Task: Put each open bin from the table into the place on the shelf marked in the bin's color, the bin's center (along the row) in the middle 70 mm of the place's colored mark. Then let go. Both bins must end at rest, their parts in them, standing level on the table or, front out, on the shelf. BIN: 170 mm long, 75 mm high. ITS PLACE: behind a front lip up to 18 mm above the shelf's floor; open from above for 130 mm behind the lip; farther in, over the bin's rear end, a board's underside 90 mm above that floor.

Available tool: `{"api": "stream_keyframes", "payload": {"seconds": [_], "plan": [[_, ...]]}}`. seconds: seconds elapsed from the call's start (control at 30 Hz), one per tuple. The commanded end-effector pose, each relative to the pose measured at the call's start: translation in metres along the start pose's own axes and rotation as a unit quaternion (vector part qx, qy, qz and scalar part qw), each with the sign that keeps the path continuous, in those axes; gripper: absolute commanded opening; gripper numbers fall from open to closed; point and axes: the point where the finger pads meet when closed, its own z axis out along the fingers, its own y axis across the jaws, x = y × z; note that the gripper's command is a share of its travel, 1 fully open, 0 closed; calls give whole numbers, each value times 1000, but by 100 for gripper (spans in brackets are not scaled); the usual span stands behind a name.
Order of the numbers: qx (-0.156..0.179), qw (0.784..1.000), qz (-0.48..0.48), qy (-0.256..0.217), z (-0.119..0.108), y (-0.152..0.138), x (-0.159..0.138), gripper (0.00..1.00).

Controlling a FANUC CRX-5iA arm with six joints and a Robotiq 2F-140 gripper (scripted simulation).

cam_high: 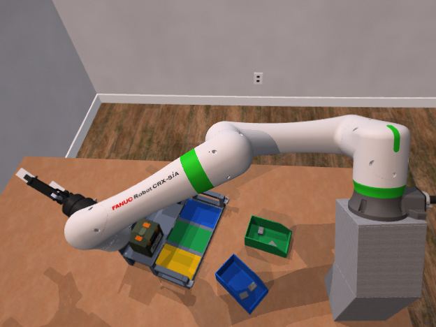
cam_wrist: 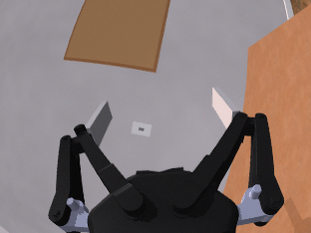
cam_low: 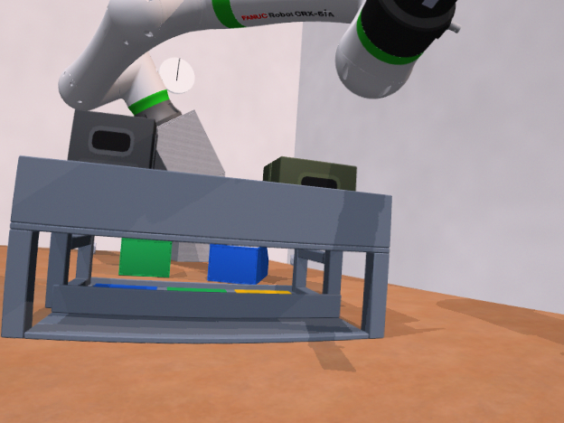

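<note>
A green bin (cam_high: 268, 235) and a blue bin (cam_high: 241, 282) stand on the table to the right of the grey shelf (cam_high: 182, 237), each with small grey parts inside. The shelf floor shows a blue mark (cam_high: 200, 214), a green mark (cam_high: 189, 235) and a yellow mark (cam_high: 178, 259). The exterior view shows both bins behind the shelf, the green bin (cam_low: 145, 257) and the blue bin (cam_low: 236, 263). My gripper (cam_high: 39, 184) is open and empty, high over the table's far left corner, far from both bins. In the wrist view the gripper (cam_wrist: 163, 112) points at the wall, its fingers spread wide.
An olive box (cam_high: 145, 237) stands on the shelf's top board by the yellow end. A dark grey box (cam_low: 111, 138) stands on the top board's other end. The robot's grey pedestal (cam_high: 376, 265) stands at the right, close to the bins.
</note>
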Motion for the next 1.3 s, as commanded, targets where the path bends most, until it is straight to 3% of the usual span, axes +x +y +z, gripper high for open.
{"api": "stream_keyframes", "payload": {"seconds": [0.0,0.73,0.9,1.03,1.1,1.2,1.27], "plan": [[0,1000,0,0,0,0,0,100],[2,1000,0,-9,4,-5,-2,100],[12,999,1,-49,17,-27,-10,100],[25,993,-1,-112,32,-61,-22,100],[25,993,-1,-112,32,-61,-22,100],[37,983,-6,-179,40,-93,-31,100],[37,983,-6,-179,40,-93,-31,100]]}}
